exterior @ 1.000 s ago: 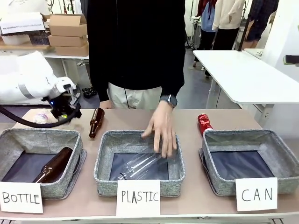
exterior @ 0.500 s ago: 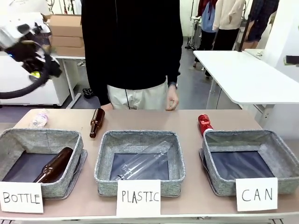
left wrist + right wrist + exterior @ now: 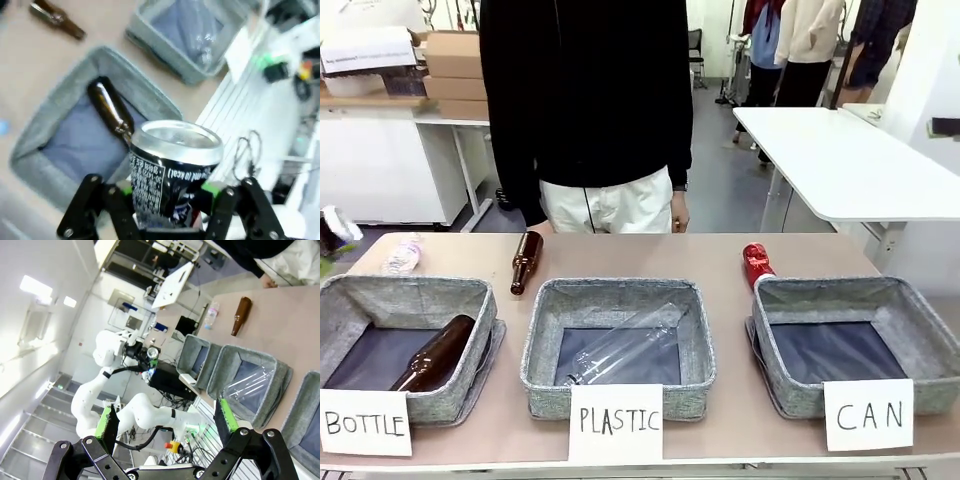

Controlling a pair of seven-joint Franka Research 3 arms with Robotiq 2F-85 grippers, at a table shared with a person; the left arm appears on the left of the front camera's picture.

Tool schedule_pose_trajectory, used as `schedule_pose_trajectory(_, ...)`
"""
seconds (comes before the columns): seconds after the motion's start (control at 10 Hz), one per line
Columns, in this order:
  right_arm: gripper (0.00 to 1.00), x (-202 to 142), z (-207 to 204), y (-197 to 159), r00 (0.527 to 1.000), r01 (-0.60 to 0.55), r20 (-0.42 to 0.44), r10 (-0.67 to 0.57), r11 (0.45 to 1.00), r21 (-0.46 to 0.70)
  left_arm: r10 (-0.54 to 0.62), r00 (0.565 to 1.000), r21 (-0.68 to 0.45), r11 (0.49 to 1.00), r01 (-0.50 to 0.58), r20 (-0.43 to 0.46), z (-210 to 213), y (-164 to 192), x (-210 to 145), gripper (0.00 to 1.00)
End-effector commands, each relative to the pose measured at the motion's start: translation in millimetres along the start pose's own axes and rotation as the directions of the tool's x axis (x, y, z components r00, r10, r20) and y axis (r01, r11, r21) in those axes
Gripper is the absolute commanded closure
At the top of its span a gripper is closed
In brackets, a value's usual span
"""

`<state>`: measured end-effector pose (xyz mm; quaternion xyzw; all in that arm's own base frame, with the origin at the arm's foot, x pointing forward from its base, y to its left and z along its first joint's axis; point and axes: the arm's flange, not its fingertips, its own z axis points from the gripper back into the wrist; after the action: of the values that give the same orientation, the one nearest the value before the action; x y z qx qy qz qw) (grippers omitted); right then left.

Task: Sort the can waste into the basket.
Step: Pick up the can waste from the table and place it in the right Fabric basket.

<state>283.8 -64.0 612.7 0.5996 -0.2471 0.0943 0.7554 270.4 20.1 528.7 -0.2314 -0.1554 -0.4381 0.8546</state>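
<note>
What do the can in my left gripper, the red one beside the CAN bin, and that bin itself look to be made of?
Held can in the left gripper: thin metal, likely aluminium, with a bright silver top and a glossy printed wall. Red can: probably metal too, judging by its shiny, seemingly dented red skin. CAN basket: soft grey woven fabric, with a mottled weave and a slightly wavy rim.

Bright even indoor light; left wrist view motion-blurred

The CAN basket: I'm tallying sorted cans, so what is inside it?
Inside the CAN basket only its dark blue floor shows. The red can lies on the table behind its far left corner. Its front wall hides the floor's nearest strip.
</note>
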Motion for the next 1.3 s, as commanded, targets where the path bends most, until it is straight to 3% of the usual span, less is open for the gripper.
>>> schedule_pose_trajectory(0.0,0.00,3,-1,1,1.000,-0.025,0.011,0.024,0.999,0.025,0.065,0.998,0.018,0.998,-0.065,-0.006,6,17,19,1.00)
schedule_pose_trajectory(0.4,0.00,0,0,0,1.000,0.000,0.000,0.000,1.000,0.000,0.032,1.000,0.013,0.999,-0.031,-0.001,3,10,6,0.99)
schedule_pose_trajectory(0.5,0.00,2,32,23,0.996,-0.040,0.080,0.046,0.996,-0.077,-0.045,0.996,-0.029,0.998,0.047,0.072,-44,-6,59,0.99)
schedule_pose_trajectory(0.6,0.00,1,67,31,0.992,-0.075,0.092,0.085,0.991,-0.106,-0.203,0.975,-0.031,0.978,0.206,0.086,-85,-40,120,0.99)
schedule_pose_trajectory(0.8,0.00,-16,133,15,0.971,0.017,0.236,0.042,0.970,-0.242,-0.474,0.860,-0.016,0.874,0.485,0.190,-190,-122,232,0.99)
schedule_pose_trajectory(0.9,0.00,-37,146,-5,0.966,0.072,0.258,-0.006,0.966,-0.248,-0.564,0.791,0.005,0.815,0.580,0.237,-246,-164,267,0.99)
schedule_pose_trajectory(1.0,0.00,-58,150,-29,0.959,0.167,0.268,-0.091,0.947,-0.276,-0.598,0.751,0.058,0.792,0.608,0.280,-279,-193,286,0.99)
schedule_pose_trajectory(1.1,0.00,-70,133,-51,0.924,0.258,0.340,-0.175,0.941,-0.217,-0.593,0.733,0.075,0.792,0.606,0.333,-300,-213,299,0.99)
schedule_pose_trajectory(1.2,0.00,-48,161,-3,0.965,0.091,0.263,-0.019,0.960,-0.264,-0.568,0.788,0.054,0.818,0.573,0.239,-317,-225,301,0.99)
